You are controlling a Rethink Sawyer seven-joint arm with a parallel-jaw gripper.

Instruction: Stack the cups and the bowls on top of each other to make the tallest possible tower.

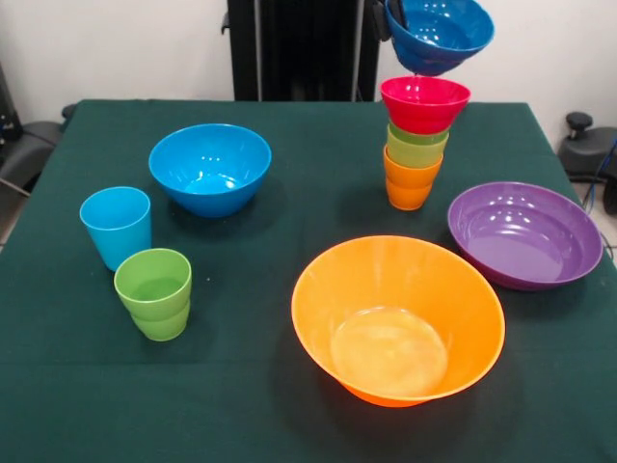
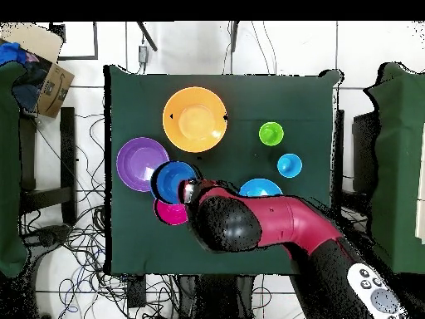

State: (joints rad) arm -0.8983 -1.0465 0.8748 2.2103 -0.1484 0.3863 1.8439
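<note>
The tower stands at the back right of the table: an orange cup lowest, lime green cups nested in it, and a small red bowl on top. Just above it hangs a blue bowl, tilted, with my gripper shut on its rim at the picture's top edge. In the overhead view the held blue bowl sits beside the red bowl, with the gripper at its rim. A second blue bowl, a light blue cup and a green stepped cup stand at the left.
A large orange bowl sits near the front middle and a wide purple bowl at the right, close to the tower. Off the table, a cardboard box and cables on the floor show in the overhead view.
</note>
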